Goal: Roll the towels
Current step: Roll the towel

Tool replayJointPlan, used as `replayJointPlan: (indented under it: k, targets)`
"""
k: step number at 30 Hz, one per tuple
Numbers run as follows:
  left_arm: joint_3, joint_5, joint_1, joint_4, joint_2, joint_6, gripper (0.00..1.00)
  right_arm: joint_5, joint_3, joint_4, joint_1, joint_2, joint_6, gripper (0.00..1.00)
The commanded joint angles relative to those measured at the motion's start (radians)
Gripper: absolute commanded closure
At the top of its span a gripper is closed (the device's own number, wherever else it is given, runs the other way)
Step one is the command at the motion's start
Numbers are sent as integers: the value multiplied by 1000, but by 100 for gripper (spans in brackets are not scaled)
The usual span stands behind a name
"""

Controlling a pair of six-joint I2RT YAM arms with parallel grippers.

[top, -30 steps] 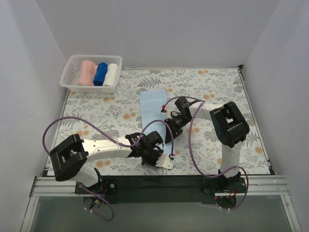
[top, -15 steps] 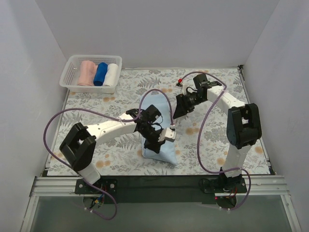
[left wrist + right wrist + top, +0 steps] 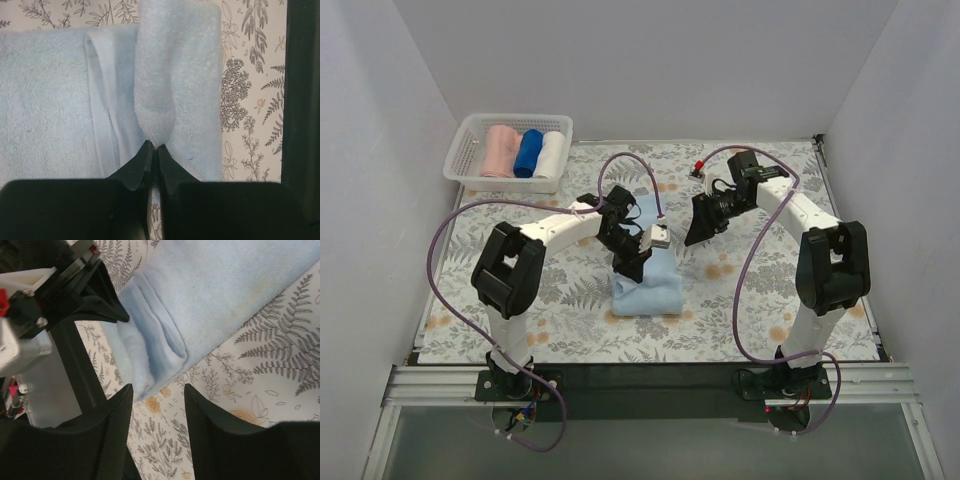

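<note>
The light sky-blue towel (image 3: 656, 294) lies on the floral table, its near part doubled over into a thick fold. It also shows in the left wrist view (image 3: 50, 100) and the right wrist view (image 3: 225, 290). My left gripper (image 3: 629, 266) is shut on a pinched ridge of this towel (image 3: 154, 149) and holds it up over the flat part. My right gripper (image 3: 692, 238) is open and empty, above the table just right of the towel (image 3: 157, 390). The salmon-pink towel (image 3: 500, 150) lies rolled in the basket.
A white basket (image 3: 470, 130) stands at the far left corner, with a dark royal-blue roll (image 3: 528, 152) and a white roll (image 3: 551, 152) beside the pink one. White walls enclose the table. Purple cables loop over both arms.
My left gripper has carried the towel's near end away from the front edge, folding it over the rest. My right gripper moved off the towel to just right of it and is still moving.
</note>
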Motion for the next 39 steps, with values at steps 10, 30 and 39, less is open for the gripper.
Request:
replayJointPlan:
  k: [10,30,39]
  targets:
    - [-19,-59,40,126,25,1,98,-147,-69,15,57,32,51,66]
    - [-220,-252,64,229,-299,41,46,28,-118,121,170,181,68,71]
    - [-327,-260,55,304,-559,-33,23,-114,-92,121,170,-11,83,65]
